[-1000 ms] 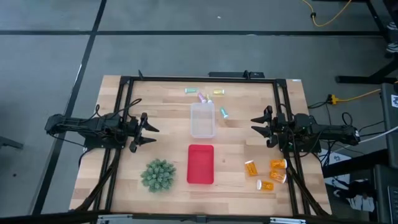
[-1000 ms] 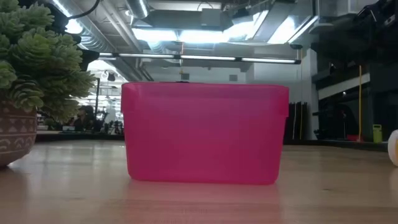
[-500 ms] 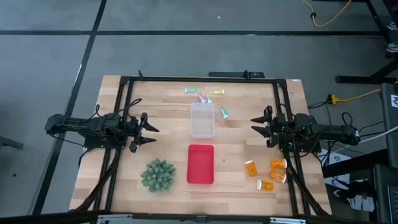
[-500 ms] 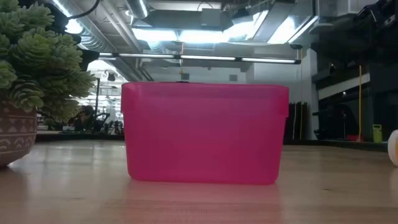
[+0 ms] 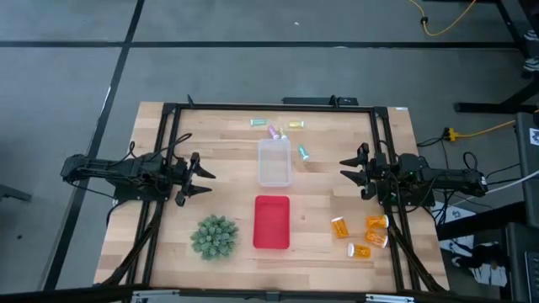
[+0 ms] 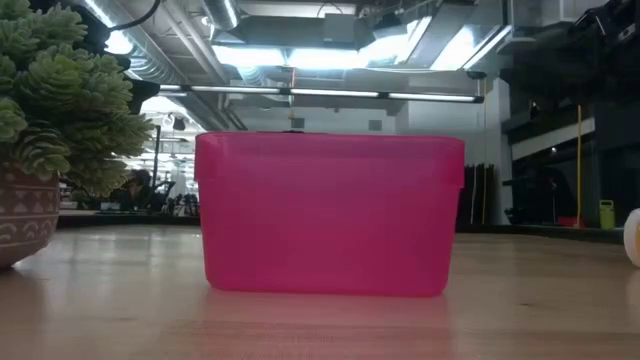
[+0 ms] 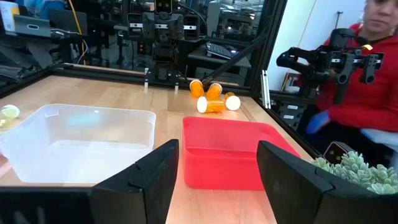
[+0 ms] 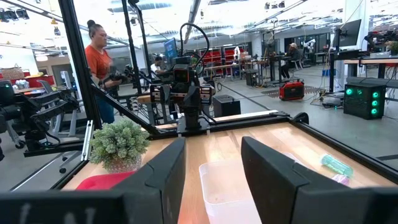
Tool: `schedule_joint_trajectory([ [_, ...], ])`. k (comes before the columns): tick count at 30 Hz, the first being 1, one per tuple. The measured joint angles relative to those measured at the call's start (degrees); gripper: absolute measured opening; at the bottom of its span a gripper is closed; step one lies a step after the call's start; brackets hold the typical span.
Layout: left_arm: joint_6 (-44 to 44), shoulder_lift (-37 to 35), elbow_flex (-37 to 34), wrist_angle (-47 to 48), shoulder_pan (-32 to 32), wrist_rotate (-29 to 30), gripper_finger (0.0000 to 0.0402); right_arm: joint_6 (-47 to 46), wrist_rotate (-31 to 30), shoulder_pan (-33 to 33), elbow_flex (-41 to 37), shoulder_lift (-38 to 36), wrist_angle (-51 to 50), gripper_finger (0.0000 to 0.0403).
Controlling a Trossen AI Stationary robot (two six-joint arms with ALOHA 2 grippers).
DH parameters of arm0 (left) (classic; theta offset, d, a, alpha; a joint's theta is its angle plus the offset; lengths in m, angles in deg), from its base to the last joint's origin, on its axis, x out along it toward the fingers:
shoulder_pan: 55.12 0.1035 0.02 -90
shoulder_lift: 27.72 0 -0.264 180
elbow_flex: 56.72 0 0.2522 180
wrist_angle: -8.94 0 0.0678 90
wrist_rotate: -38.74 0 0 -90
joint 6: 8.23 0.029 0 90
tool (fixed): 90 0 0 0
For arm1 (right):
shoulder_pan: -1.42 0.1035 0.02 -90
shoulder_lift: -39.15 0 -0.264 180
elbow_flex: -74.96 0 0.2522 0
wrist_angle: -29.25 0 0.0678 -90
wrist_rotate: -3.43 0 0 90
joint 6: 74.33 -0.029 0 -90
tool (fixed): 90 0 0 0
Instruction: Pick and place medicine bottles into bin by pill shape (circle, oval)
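Several orange bottles with white caps (image 5: 364, 234) lie on their sides near the table's near right corner; they also show in the left wrist view (image 7: 211, 98). Pastel vials lie at the far middle: green (image 5: 258, 124), pink (image 5: 274, 132), yellow (image 5: 296, 124) and teal (image 5: 303, 153). A clear bin (image 5: 274, 162) and a red bin (image 5: 271, 222) stand at mid table. My left gripper (image 5: 205, 177) is open and empty at the left. My right gripper (image 5: 345, 173) is open and empty at the right.
A green spiky plant in a pot (image 5: 214, 236) stands left of the red bin. A black frame (image 5: 165, 135) borders the table. A person in red (image 7: 348, 93) shows beyond the table in the left wrist view, and another person (image 8: 99, 59) in the right wrist view.
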Motion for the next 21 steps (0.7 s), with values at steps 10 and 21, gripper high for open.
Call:
schedule_joint_trajectory([
  [10, 0.0, 0.0, 0.0, 0.0, 0.0, 0.0, 0.0211, 0.0, 0.0, 0.0, 0.0, 0.0, 0.0, 0.0158],
  [21, 0.0, 0.0, 0.0, 0.0, 0.0, 0.0, 0.0211, -1.7, -4.8, 0.0, 0.0, 0.0, 5.8, 0.0158],
])
